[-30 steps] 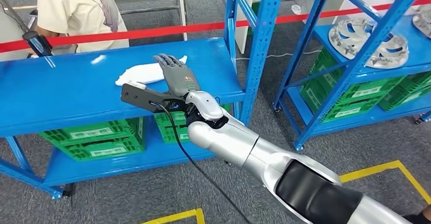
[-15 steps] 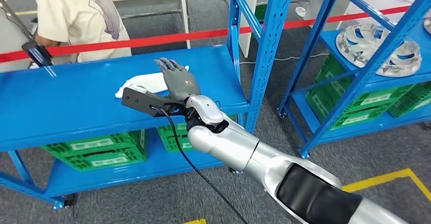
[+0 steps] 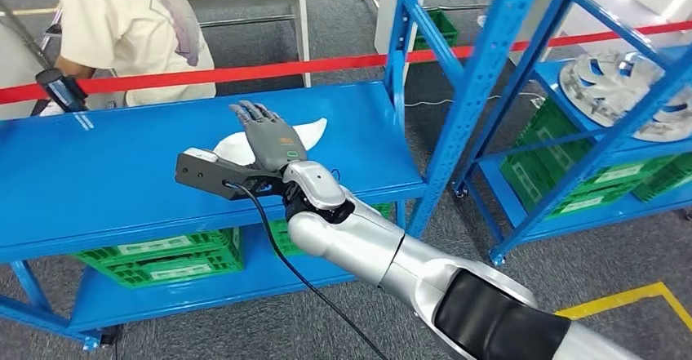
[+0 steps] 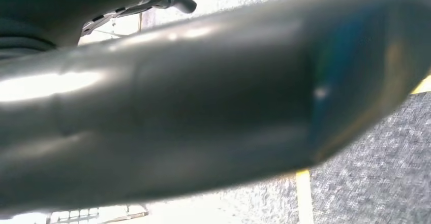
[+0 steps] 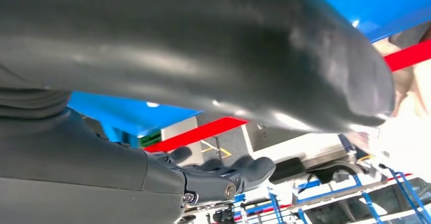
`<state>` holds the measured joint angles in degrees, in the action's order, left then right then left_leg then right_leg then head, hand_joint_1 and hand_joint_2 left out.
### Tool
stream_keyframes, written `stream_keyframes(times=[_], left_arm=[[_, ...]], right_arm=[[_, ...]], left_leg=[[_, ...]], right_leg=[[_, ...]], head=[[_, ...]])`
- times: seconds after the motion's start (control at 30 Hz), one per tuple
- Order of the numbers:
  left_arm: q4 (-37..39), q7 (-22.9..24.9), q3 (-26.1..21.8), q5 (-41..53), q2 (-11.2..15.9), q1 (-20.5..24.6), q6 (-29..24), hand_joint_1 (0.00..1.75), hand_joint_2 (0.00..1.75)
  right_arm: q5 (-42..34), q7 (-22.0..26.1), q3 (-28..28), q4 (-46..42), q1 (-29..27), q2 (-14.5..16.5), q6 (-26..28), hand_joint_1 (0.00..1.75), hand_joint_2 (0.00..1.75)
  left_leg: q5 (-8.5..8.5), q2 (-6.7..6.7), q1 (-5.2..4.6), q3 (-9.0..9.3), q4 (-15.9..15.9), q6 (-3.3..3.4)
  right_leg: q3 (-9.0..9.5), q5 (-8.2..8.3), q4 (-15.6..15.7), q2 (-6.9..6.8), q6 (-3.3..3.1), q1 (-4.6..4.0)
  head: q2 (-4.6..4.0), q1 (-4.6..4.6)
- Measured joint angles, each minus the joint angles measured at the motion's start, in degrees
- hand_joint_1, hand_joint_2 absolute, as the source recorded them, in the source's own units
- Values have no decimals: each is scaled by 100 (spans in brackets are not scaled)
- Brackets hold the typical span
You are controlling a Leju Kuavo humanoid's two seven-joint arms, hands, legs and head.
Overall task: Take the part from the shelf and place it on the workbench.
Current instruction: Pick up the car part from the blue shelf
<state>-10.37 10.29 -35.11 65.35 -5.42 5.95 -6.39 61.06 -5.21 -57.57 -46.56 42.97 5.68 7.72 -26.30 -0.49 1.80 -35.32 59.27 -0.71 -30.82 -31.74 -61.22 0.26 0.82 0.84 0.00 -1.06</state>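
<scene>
Reaching further over the white part (image 3: 306, 134) on the blue shelf (image 3: 122, 164) than a second ago, the right robot hand (image 3: 268, 137) hovers spread and empty, so the grasp seems imminent.

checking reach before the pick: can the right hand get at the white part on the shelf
Probably yes: the right hand hovers open right over the white part on the blue shelf, with nothing between them.
</scene>
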Motion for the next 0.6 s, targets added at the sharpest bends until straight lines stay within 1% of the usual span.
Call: stream_keyframes(times=[0.03, 0.07, 0.1, 0.13, 0.17, 0.2, 0.23, 0.27, 0.3, 0.33, 0.37, 0.4, 0.43, 0.47, 0.5, 0.53, 0.57, 0.6], left_arm=[[-4, -4, -1, 0, 0, 2, -7, 0, 0], [-7, -8, -2, 1, 0, 3, -13, 0, 0], [-8, -11, -3, 1, 0, 2, -17, 0, 0], [-8, -14, -4, 2, -1, -1, -20, 0, 0], [-8, -17, -5, 3, -1, -4, -21, 0, 0], [-8, -19, -5, 4, -1, -4, -21, 0, 0], [-8, -21, -5, 8, -1, -2, -21, 0, 0], [-6, -21, -5, 11, -13, -2, -21, 0, 0], [-2, -21, -5, 14, -34, 4, -22, 0, 0], [-5, -19, -5, 19, -51, 14, -21, 0, 0], [-7, -15, -5, 22, -69, 22, -19, 0, 0], [-12, -10, -5, 27, -77, 28, -18, 0, 0], [-19, -2, -6, 31, -78, 28, -15, 0, 0], [-19, 4, -6, 35, -85, 23, -15, 0, 0], [-19, 8, -6, 42, -90, 23, -15, 0, 0], [-19, 11, -6, 51, -92, 33, -15, 0, 0], [-20, 11, -5, 61, -90, 43, -15, 0, 0], [-21, 11, -5, 73, -83, 51, -15, 0, 0]], right_arm=[[7, 4, 4, -13, 7, 0, -18, 0, 0], [10, 15, 7, -21, 11, -2, -38, 0, 0], [11, 27, 8, -24, 9, -5, -61, 0, 0], [12, 38, 8, -24, 4, -9, -83, 0, 0], [12, 46, 10, -24, 0, -14, -97, 0, 0], [12, 52, 14, -24, 0, -17, -104, 0, 0], [11, 57, 21, -24, 3, -21, -104, 0, 0], [11, 62, 29, -24, 7, -26, -100, 0, 0], [11, 67, 38, -24, 13, -33, -91, 0, 0], [10, 70, 45, -24, 20, -42, -82, 0, 0], [9, 72, 54, -26, 26, -49, -68, 0, 0], [9, 75, 67, -27, 28, -53, -49, 0, 0], [8, 77, 83, -28, 26, -57, -30, 0, 0], [8, 81, 101, -29, 19, -62, -8, 0, 0], [9, 89, 117, -28, 15, -68, 11, 0, 0], [10, 96, 126, -27, 14, -74, 25, 0, 0], [10, 104, 132, -26, 9, -79, 33, 0, 0], [9, 110, 134, -24, -4, -81, 38, 0, 0]], left_leg=[[-32, -5, -6, 41, -3, 31], [-70, -7, -19, 80, -3, 53], [-112, -7, -37, 122, -4, 71], [-157, -9, -60, 173, -4, 86], [-206, -12, -87, 235, -5, 101], [-256, -16, -119, 308, -7, 115], [-309, -19, -156, 390, -12, 129], [-357, -21, -172, 447, -23, 145], [-399, -21, -185, 507, -48, 147], [-424, -20, -172, 549, -90, 133], [-419, -19, -141, 592, -149, 101], [-370, -14, -124, 646, -188, 49], [-321, -8, -109, 694, -225, 3], [-289, 0, -107, 736, -220, -26], [-287, 9, -113, 718, -127, -49], [-349, 12, -116, 628, 56, -63], [-450, 15, -109, 456, 343, -83], [-593, 14, -100, 217, 688, -115]], right_leg=[[-186, -76, -310, -8, 19, 2], [-439, -194, -701, -11, 29, -2], [-711, -317, -1081, -12, 29, -11], [-945, -386, -1353, -12, 11, -27], [-1090, -347, -1435, -11, -30, -51], [-1125, -176, -1292, -9, -94, -87], [-1060, 101, -955, -7, -186, -139], [-945, 409, -536, -7, -304, -203], [-843, 639, -184, -6, -416, -262], [-754, 776, 96, -6, -487, -315], [-692, 826, 270, -2, -537, -359], [-628, 820, 388, 4, -555, -381], [-515, 832, 531, 14, -564, -385], [-393, 850, 644, 19, -579, -372], [-273, 856, 729, 18, -586, -340], [-172, 846, 779, 16, -581, -303], [-109, 820, 796, 10, -565, -272], [-69, 777, 790, 9, -551, -245]], head=[[0, -14], [0, -24], [0, -30], [0, -33], [0, -37], [0, -39], [0, -41], [0, -42], [0, -14], [0, 3], [0, 16], [0, 22], [0, -3], [0, -16], [0, -17], [0, -13], [0, -3], [0, 5]])
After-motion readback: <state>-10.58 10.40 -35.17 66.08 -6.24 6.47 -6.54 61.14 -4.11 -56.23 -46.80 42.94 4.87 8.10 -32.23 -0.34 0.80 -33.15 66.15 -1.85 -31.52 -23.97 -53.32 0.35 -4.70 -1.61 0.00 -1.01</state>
